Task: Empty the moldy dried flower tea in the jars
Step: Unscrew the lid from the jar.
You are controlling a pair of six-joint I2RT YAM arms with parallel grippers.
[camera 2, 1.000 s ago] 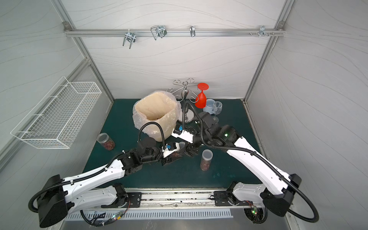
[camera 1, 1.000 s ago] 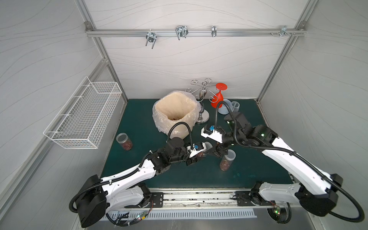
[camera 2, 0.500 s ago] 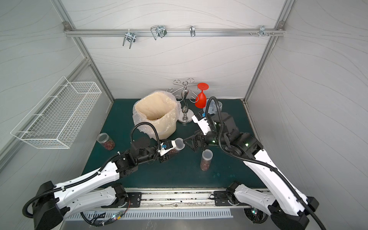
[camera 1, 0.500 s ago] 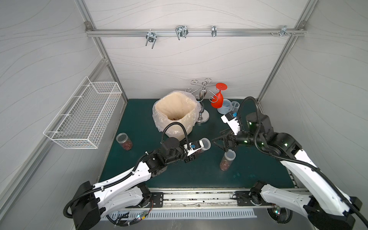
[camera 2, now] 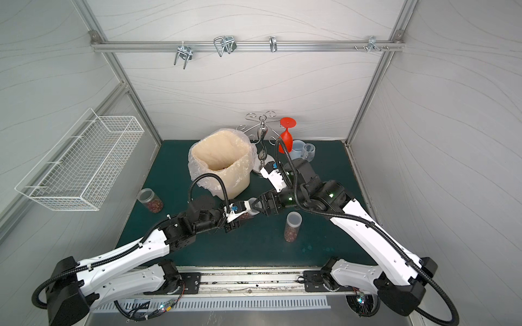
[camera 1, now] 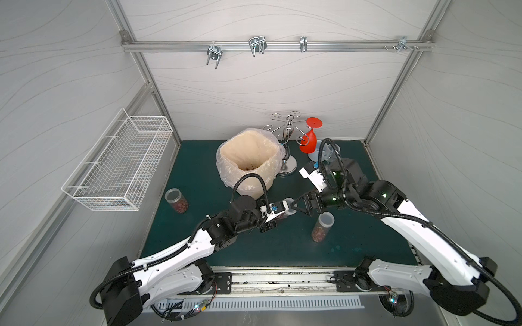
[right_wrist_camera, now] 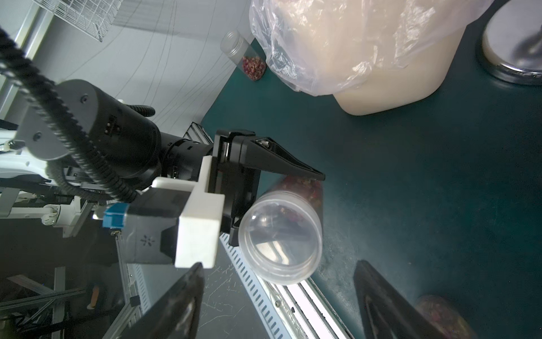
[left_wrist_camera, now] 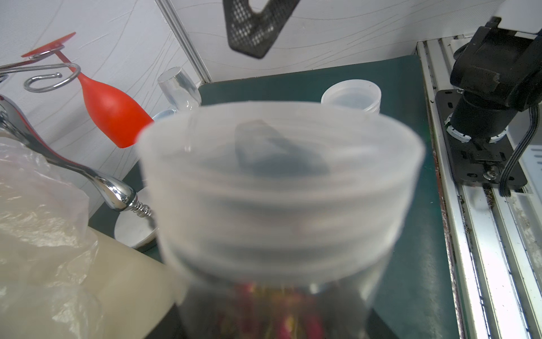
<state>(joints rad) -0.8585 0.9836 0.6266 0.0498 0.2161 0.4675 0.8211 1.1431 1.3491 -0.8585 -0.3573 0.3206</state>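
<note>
My left gripper (camera 1: 275, 216) is shut on the short narrow jar (camera 1: 284, 212), held on its side above the mat with its translucent lid (camera 1: 290, 205) pointing right. Moldy dried flower tea (left_wrist_camera: 278, 308) shows inside it, behind the lid (left_wrist_camera: 278, 190). My right gripper (camera 1: 295, 207) is open, its fingertips on either side of that lid (right_wrist_camera: 281, 237) and apart from it. The tall jar (camera 1: 320, 230) stands lidded, with tea in it, just right of the grippers. At the mat's left edge stands the short wider jar (camera 1: 176, 200), also holding tea.
A beige bin (camera 1: 248, 161) lined with clear plastic stands behind the grippers, with some tea bits at its bottom. A chrome glass rack (camera 1: 288, 141) with a red glass (camera 1: 309, 142), a pale blue mug (camera 2: 298, 148) and a clear wine glass (camera 2: 309, 151) stand at the back. A wire basket (camera 1: 121, 161) hangs on the left wall.
My right gripper drew back to the right from the held jar, then came back, and its fingers now flank the lid. The left gripper kept hold of the jar throughout.
</note>
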